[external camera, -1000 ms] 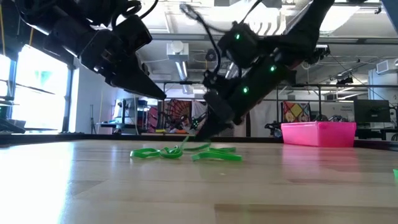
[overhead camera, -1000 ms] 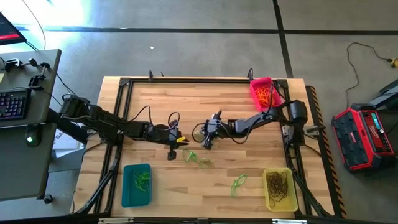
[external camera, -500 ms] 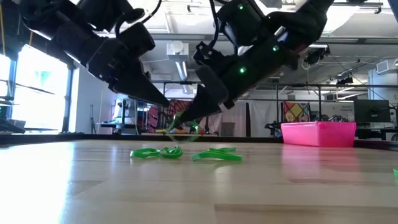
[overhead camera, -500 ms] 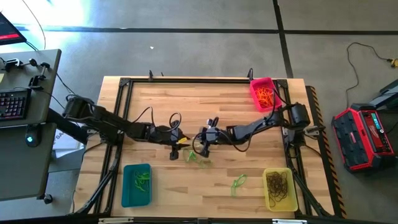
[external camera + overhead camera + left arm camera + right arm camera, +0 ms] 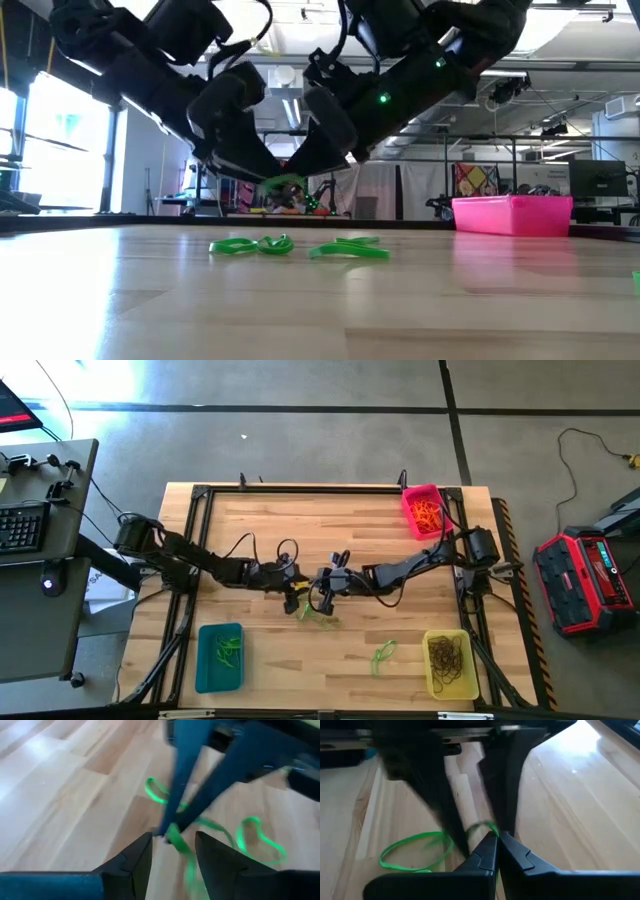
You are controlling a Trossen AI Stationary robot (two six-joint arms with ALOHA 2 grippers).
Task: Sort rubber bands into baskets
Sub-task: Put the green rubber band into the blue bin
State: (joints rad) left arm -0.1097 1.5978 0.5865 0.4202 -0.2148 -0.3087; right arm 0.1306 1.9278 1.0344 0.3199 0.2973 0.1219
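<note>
Near the table's middle my right gripper [image 5: 320,590] is shut on a bright green rubber band [image 5: 285,186], lifted above the wood. Facing it from the left, my left gripper [image 5: 172,852] is open; its fingers stand on either side of that band and of the right fingertips [image 5: 170,822]. More green bands [image 5: 318,616] lie flat just nearer, and another [image 5: 384,653] lies toward the yellow basket [image 5: 450,685] of dark bands. The teal basket [image 5: 205,660] holds green bands, the pink basket [image 5: 410,510] orange ones. My right gripper pinches the green band [image 5: 484,826] between its two fingertips, only at their free ends. The fingers slant down from the table's right. The band is lifted clear of the table and droops slack below the tips [image 5: 176,840], between my left gripper's fingers.
A black frame [image 5: 300,488] runs round the table's edges. Loose black cables [image 5: 283,550] loop above both wrists. Bare wood, but for one green band, lies between the teal and yellow baskets and along the far side.
My right gripper has gone toward the table's left and up, taking one green band off the wood up to my left gripper. My left gripper has dipped a little toward it, rolled and opened. The other green bands have stayed flat.
</note>
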